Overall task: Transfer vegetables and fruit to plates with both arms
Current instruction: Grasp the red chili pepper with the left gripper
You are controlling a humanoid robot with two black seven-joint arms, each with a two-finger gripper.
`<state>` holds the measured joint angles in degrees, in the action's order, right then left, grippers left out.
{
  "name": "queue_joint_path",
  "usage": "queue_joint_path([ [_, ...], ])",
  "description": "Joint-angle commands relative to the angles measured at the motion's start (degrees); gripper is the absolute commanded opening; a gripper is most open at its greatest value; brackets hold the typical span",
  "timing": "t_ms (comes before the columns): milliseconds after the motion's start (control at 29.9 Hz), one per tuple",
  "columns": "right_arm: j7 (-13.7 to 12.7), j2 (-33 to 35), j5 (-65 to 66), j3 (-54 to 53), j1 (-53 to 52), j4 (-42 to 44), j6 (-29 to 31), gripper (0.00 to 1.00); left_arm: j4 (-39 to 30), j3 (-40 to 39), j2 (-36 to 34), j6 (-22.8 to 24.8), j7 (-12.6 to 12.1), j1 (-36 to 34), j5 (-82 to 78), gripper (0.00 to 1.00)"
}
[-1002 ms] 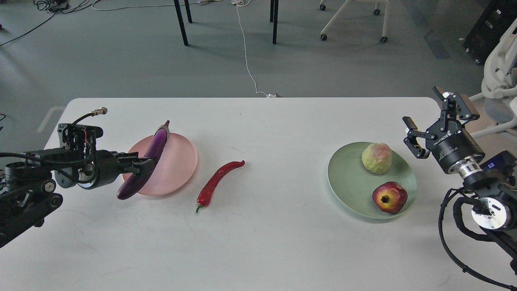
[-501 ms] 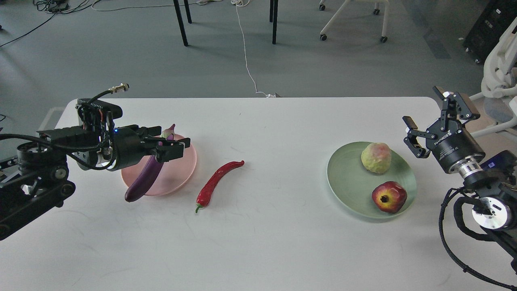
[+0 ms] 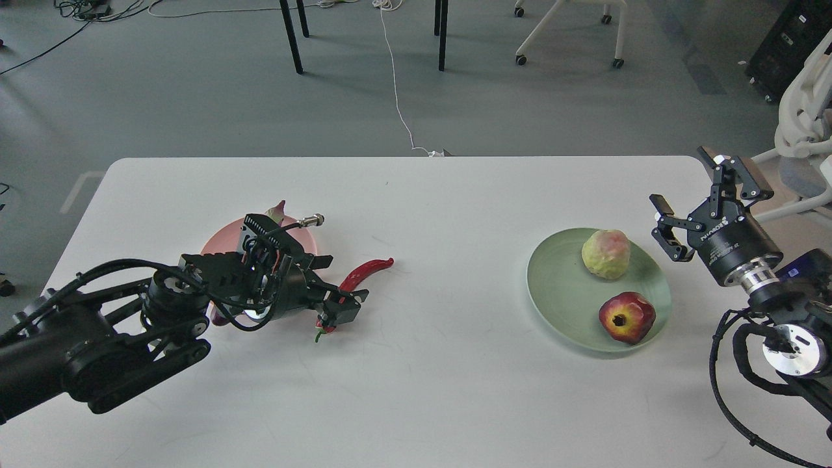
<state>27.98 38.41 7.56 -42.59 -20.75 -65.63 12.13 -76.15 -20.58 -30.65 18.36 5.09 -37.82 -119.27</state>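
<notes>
Left tool (image 3: 333,300): spread open over the chili pepper's (image 3: 364,270) near end, holding nothing.
Right tool (image 3: 705,195): open, empty.
Risk: closing off-centre could roll the pepper away across the table (image 3: 455,390).

The left arm (image 3: 97,338) reaches low across, its gripper (image 3: 335,289) spread apart, while the right gripper (image 3: 699,195) hangs raised with fingers apart.

grey floor (image 3: 195,97), white table (image 3: 455,390), chair (image 3: 572,26)
</notes>
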Motion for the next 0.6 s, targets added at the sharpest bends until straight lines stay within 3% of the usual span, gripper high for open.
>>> queue_joint_path([
  [0,0.02,-0.01,0.00,-0.21,0.00,-0.02,0.00,0.99,1.87,0.10,0.94,0.01,0.18,0.20,-0.18,0.88],
  [401,0.02,-0.01,0.00,-0.30,0.00,0.06,0.00,0.99,3.72,0.89,2.08,0.09,0.18,0.64,0.35,0.61],
  [468,0.02,-0.01,0.00,-0.30,0.00,-0.02,0.00,0.99,4.16,0.89,2.26,0.09,0.18,0.64,0.35,0.47],
  [535,0.02,-0.01,0.00,-0.30,0.09,0.06,0.00,0.99,4.25,0.89,2.26,0.09,-0.25,0.64,0.27,0.24],
  [568,0.02,-0.01,0.00,-0.30,0.18,-0.02,0.00,0.99,4.25,0.89,2.26,0.09,-0.43,0.64,0.26,0.21],
])
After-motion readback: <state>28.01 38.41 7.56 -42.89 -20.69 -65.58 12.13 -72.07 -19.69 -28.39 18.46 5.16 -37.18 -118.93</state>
